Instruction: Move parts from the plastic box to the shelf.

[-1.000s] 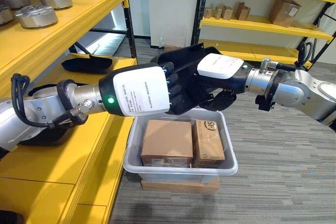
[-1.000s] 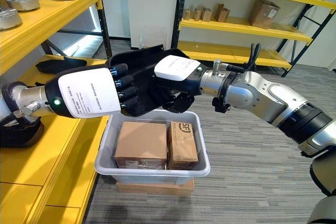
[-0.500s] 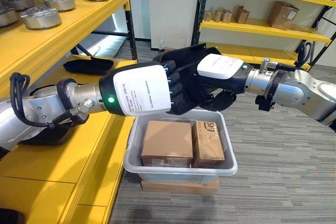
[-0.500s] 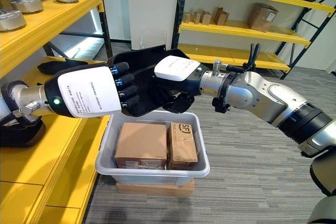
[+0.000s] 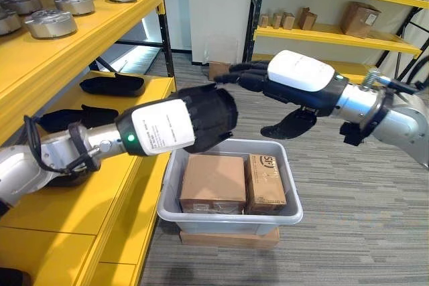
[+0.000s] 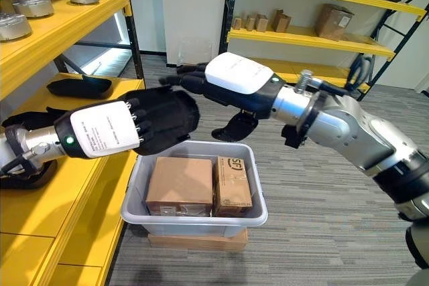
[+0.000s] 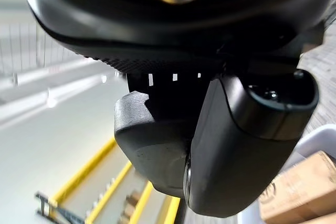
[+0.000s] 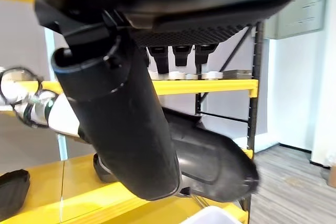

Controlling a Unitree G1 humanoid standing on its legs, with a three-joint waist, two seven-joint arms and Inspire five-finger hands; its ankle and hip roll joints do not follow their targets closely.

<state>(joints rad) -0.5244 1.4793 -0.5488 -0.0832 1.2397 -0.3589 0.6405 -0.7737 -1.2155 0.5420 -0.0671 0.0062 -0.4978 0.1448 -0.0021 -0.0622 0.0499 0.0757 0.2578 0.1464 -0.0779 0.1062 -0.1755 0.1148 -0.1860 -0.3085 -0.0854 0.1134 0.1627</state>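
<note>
My left hand (image 5: 163, 130) carries a black shell-shaped part (image 5: 213, 113) over the far left corner of the grey plastic box (image 5: 231, 216), its fingers curled round it. The right wrist view shows the same part (image 8: 210, 163) beyond my right thumb. My right hand (image 5: 298, 75) hovers above the box's far side, apart from the part, with straight fingers pointing left and its thumb hanging below. Two cardboard cartons (image 5: 213, 180) (image 5: 266, 180) lie side by side in the box. The yellow shelf (image 5: 87, 192) runs along the left.
Several black parts (image 5: 112, 85) (image 5: 67, 117) lie on the shelf's lower board. Several round metal parts (image 5: 48, 23) stand on the upper board. The box rests on a flat carton (image 5: 228, 238) on the carpet. Far yellow shelves (image 5: 335, 31) hold small cartons.
My right hand has let go of the black part, opened and drawn up and to the right. My left hand has carried the part down and to the left, towards the shelf.
</note>
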